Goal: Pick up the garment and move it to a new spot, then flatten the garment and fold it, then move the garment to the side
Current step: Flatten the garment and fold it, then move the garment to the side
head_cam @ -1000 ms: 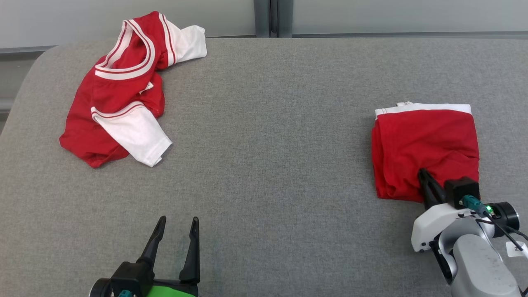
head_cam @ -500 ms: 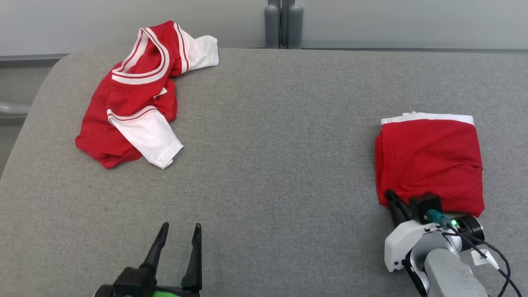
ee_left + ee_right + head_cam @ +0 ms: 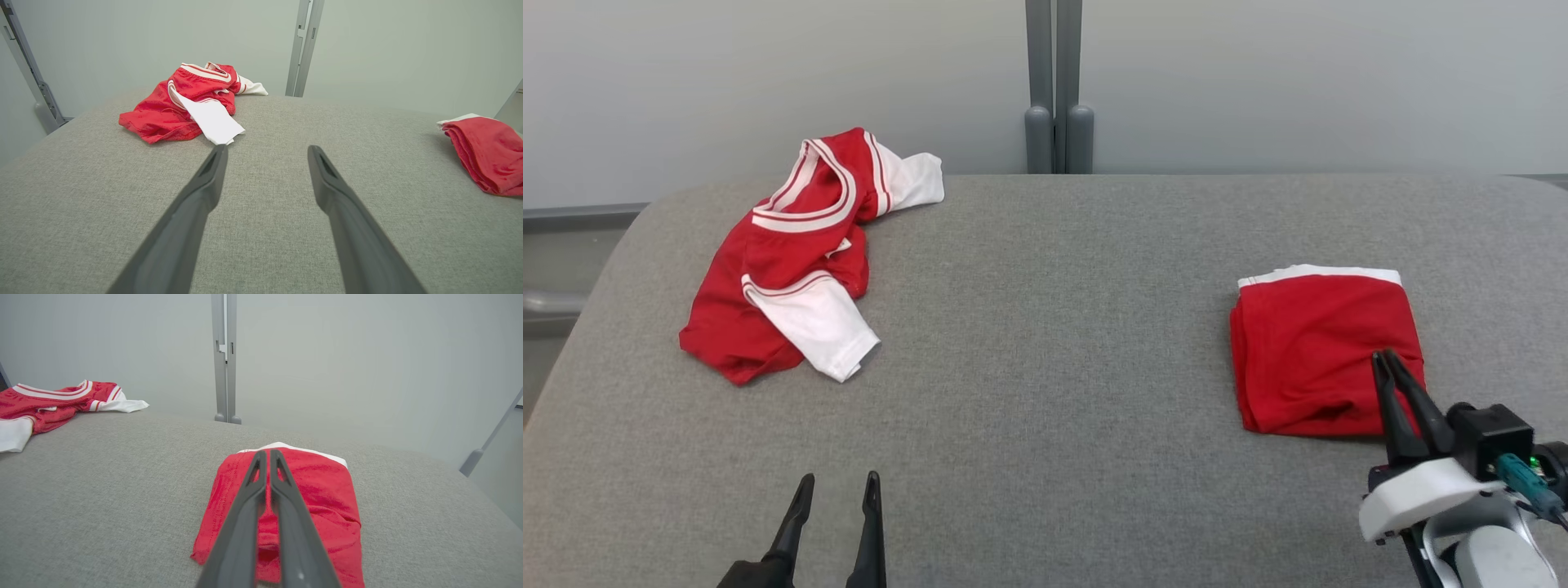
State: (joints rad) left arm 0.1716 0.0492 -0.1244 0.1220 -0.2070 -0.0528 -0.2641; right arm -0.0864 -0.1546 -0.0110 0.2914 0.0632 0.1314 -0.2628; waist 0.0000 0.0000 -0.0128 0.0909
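A folded red garment (image 3: 1315, 351) with a white strip along its far edge lies flat on the right of the grey fabric table (image 3: 1054, 343). My right gripper (image 3: 1383, 357) hovers over its near right part, shut, with nothing between the fingers. In the right wrist view the closed fingertips (image 3: 267, 454) point across the folded garment (image 3: 322, 490). A crumpled red and white garment (image 3: 784, 269) lies at the far left. My left gripper (image 3: 839, 478) stands open and empty at the near left, fingers (image 3: 212, 171) aimed toward the crumpled garment (image 3: 179, 106).
A pale wall runs behind the table, with a grey double post (image 3: 1058, 122) at its middle. The table's rounded left corner (image 3: 629, 237) drops off beside the crumpled garment. Bare grey fabric stretches between the two garments.
The head camera has tilted up, showing more wall. My right gripper has come off the folded garment's near edge and now stands above it; the garment lies still. The left gripper stays open.
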